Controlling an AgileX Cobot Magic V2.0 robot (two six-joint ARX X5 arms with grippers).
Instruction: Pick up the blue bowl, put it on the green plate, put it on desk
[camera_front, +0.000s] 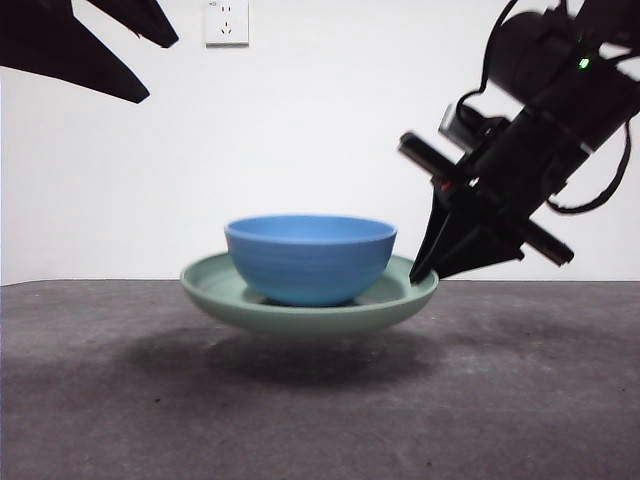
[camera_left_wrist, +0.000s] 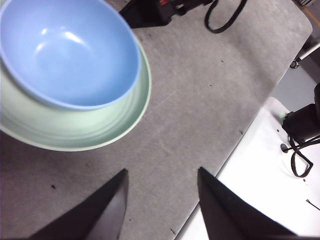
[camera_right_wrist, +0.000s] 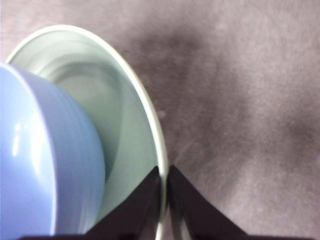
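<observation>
A blue bowl (camera_front: 310, 258) sits inside a wide, pale green plate (camera_front: 215, 285), a little off the plate's middle. In the front view the plate appears lifted clear of the dark grey worktop (camera_front: 320, 400), with a soft shadow spread on the surface beneath it.

The right end effector (camera_front: 425, 272) comes in from the upper right of the front view, big and black, angled down toward the plate's right-hand edge. Its wrist view shows the two black jaws pressed close together with the plate's (camera_right_wrist: 135, 125) thin raised rim pinched between them, one jaw inside the rim and one outside. The bowl's (camera_right_wrist: 45, 165) ridged blue outer wall stands just beside the inner jaw, near it but not touching.

The left end effector (camera_left_wrist: 160, 190) hangs off to one side, above and apart from the dishes. Its jaws are partly open with nothing between them, only bare worktop (camera_left_wrist: 200, 100) showing in the gap. From that wrist view you look down into the bowl's (camera_left_wrist: 67, 50) smooth, glossy blue hollow, with the plate's (camera_left_wrist: 75, 130) green rim curving round it. In the front view this arm shows only as black points in the upper left corner.

A white wall socket (camera_front: 226, 22) is mounted on the pale wall behind.
</observation>
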